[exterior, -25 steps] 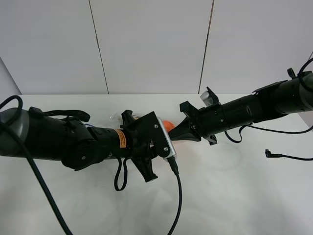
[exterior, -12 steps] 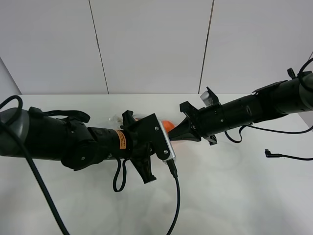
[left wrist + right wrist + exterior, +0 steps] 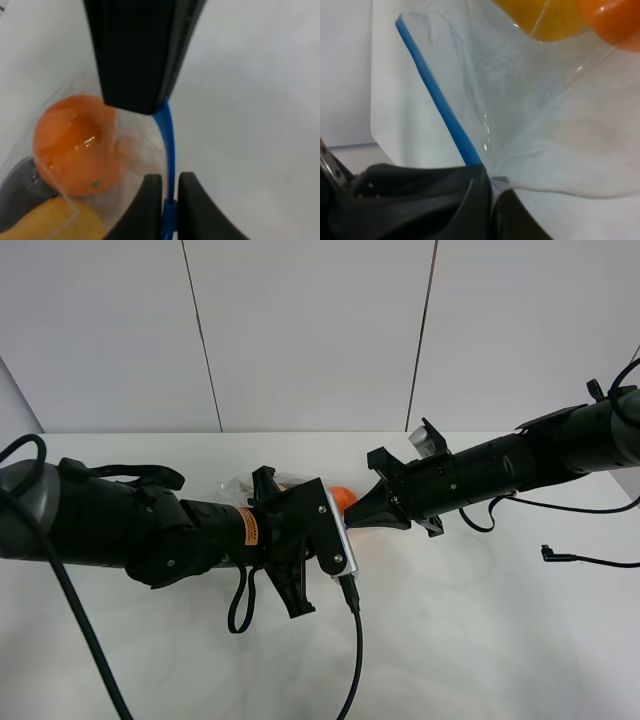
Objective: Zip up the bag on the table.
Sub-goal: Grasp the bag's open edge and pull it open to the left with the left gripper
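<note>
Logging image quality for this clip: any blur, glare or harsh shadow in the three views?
Exterior high: even light, soft shadows on the table, sharp throughout. Left wrist: a glare spot on the orange fruit; the blue zipper strip slightly soft. Right wrist: soft overall, faint sheen on the bag.

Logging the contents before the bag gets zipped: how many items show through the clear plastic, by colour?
Orange item: 1
Yellow item: 1
Dark item: 1
Total in the bag: 3
</note>
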{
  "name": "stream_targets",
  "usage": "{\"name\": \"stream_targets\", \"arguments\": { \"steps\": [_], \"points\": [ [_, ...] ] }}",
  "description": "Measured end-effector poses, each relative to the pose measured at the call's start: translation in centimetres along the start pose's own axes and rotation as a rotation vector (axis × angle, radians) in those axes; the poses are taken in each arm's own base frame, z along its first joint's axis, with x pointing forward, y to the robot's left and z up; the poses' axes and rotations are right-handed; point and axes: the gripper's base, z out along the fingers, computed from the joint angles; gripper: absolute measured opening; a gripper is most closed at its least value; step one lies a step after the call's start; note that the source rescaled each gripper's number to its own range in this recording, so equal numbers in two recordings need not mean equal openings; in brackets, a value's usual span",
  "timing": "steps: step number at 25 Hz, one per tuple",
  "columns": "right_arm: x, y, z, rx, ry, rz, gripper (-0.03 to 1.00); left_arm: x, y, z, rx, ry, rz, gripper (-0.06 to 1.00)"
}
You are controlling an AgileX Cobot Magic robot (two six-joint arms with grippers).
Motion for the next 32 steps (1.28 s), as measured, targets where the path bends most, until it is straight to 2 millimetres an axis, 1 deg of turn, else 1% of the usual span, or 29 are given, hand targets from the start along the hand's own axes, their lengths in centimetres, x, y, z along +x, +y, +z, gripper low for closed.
{"name": "stream_targets", "arguments": {
  "steps": [4,13,17,23,29,32],
  "points": [
    [0.0,0.0,0.0,0.003,-0.002,0.000,0.00,1.3,1.0,-0.1,-0.006,0.056,-0.009,0.00],
    [-0.1,0.0,0.0,0.000,-0.006,0.004,0.00,5.2,4.5,-0.8,-0.069,0.176,-0.059,0.00],
    [-0.1,0.0,0.0,-0.002,-0.009,0.006,0.00,7.4,6.1,-1.4,-0.088,0.244,-0.058,0.00],
    [-0.1,0.1,0.0,-0.006,-0.011,0.010,0.00,11.1,8.7,-2.8,-0.147,0.336,-0.137,0.00],
    [-0.1,0.1,0.0,-0.006,-0.012,0.010,0.00,13.7,9.9,-4.1,-0.166,0.415,-0.208,0.00],
    [-0.1,0.1,0.0,-0.005,-0.011,0.009,0.00,14.5,10.3,-4.5,-0.170,0.441,-0.231,0.00]
  ]
}}
